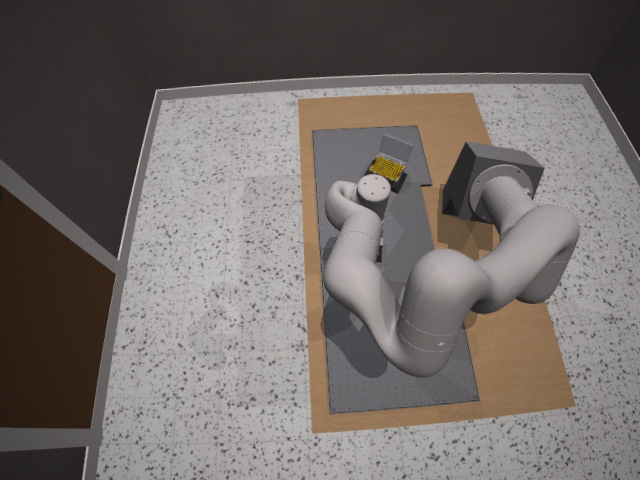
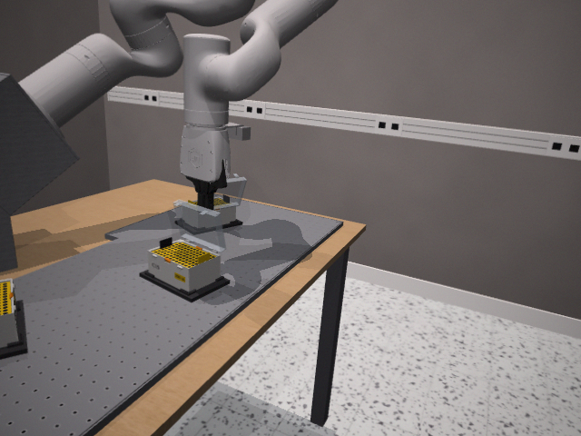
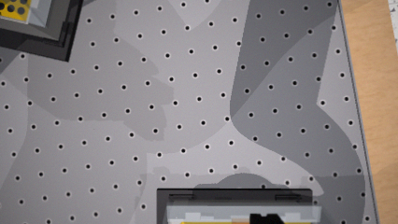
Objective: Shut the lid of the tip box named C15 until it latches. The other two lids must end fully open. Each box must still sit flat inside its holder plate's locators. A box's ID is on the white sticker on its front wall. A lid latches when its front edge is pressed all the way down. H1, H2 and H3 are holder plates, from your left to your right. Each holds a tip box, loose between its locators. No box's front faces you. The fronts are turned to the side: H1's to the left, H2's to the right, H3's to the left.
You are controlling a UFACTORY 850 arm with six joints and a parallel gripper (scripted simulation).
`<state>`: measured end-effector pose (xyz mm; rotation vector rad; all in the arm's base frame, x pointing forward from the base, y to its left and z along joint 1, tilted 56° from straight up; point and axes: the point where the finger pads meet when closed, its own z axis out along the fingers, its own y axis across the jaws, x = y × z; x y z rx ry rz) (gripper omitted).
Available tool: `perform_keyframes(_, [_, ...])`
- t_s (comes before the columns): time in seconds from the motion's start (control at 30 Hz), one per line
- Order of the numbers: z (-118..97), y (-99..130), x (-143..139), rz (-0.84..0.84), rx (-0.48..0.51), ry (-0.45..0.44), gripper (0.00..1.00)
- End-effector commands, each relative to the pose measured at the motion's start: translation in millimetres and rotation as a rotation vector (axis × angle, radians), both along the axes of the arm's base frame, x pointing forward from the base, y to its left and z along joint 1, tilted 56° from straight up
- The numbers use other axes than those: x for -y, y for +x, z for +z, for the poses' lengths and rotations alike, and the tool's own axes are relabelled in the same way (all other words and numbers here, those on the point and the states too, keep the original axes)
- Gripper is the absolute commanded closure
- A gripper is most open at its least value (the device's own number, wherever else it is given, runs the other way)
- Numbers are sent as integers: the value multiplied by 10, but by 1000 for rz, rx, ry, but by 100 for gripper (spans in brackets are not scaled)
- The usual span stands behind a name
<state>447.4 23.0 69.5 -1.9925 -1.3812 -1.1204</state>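
Three tip boxes with yellow tip racks stand on black holder plates on the grey perforated board. The near box [image 2: 206, 213] also shows from above [image 1: 387, 167], its clear lid [image 1: 395, 147] raised and tilted back. My gripper [image 2: 207, 199] is shut and empty, with the fingertips at the lid of the middle box, on its hinge side. In the wrist view the fingertips [image 3: 263, 218] show over the box's edge [image 3: 243, 214]. The middle box [image 2: 183, 267] stands farther off; the far box's corner shows in the wrist view [image 3: 28, 14]. The near box [image 2: 9, 314] is cut off at the left edge. The stickers are too small to read.
The arm's dark base block [image 1: 491, 180] stands on the wooden table beside the board. The arm's links cover the other two boxes in the overhead view. The board's edge and the table edge [image 3: 369, 93] run close to the far box.
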Motion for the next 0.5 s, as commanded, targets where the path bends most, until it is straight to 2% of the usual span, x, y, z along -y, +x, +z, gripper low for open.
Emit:
perform_keyframes(0.0, [-33,-7,34,-1,1,0,100])
perform_keyframes(0.47, [-130,-34,118,-1,1,0,100])
